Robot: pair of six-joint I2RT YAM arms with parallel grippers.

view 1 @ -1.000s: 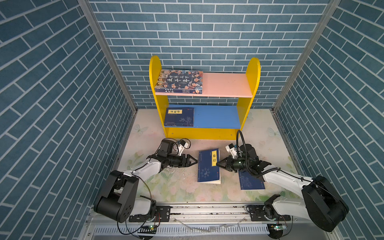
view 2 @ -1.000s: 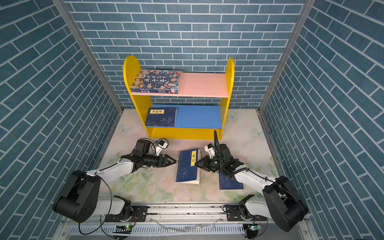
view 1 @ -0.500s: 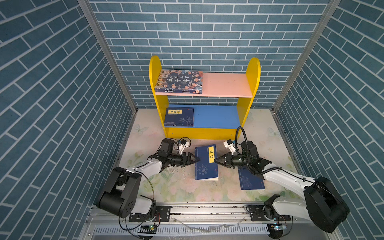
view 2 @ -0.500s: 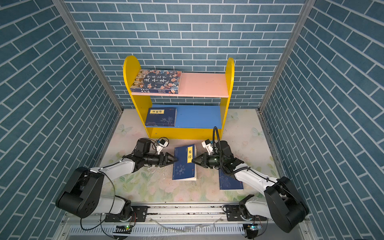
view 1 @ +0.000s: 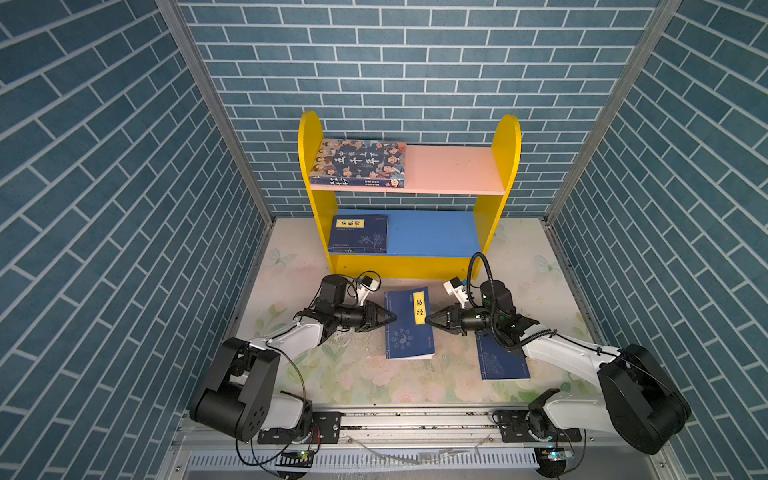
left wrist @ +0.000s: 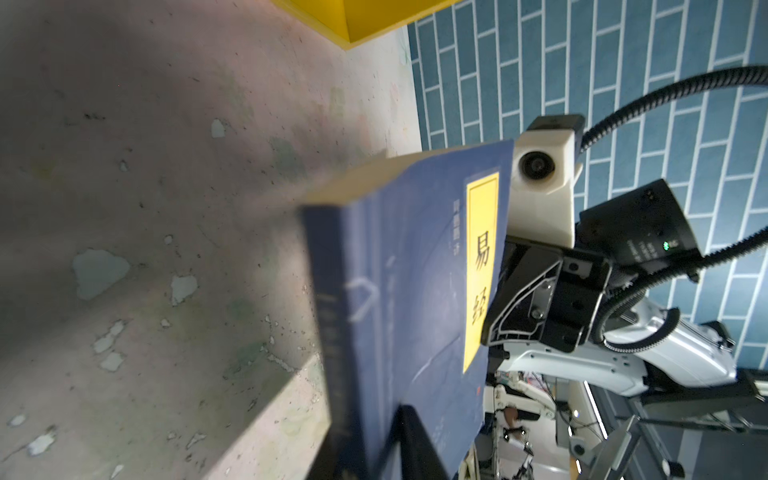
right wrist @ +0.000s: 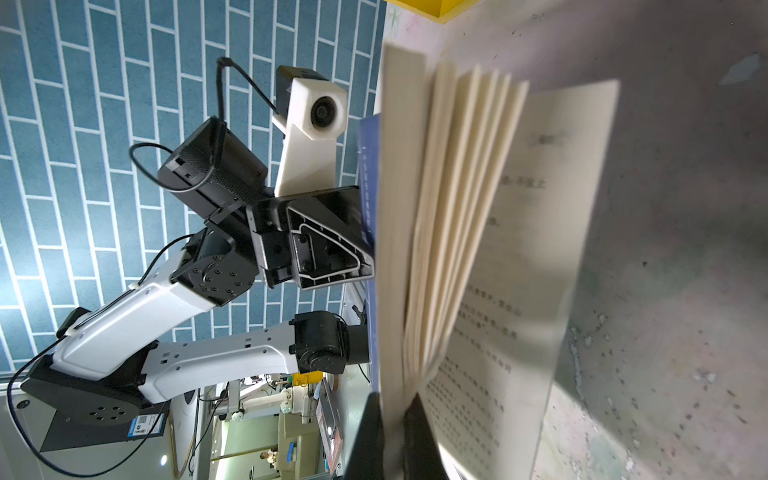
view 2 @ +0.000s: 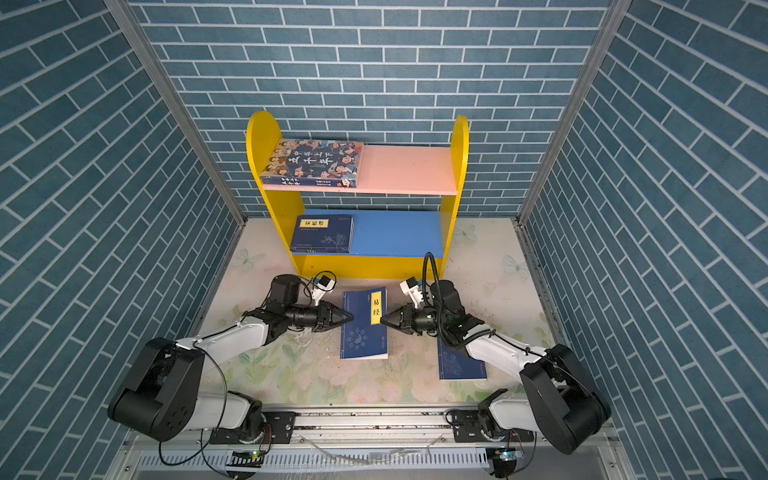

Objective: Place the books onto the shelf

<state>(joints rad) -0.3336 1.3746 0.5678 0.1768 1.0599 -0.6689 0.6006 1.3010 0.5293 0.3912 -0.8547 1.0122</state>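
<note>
Left fingers (view 1: 380, 319) are closed on the book (view 1: 409, 336) at its nine-o'clock spine, right fingers (view 1: 436, 321) on three-o'clock pages, seemingly sharing its weight for the twelve-o'clock shelf (view 1: 415, 268).

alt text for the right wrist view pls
The right gripper pinches the open edge of a navy paperback, whose loose pages fan out toward the worn tabletop. On the far edge the left gripper grips the book, its white arm set against a blue brick wall.
</note>
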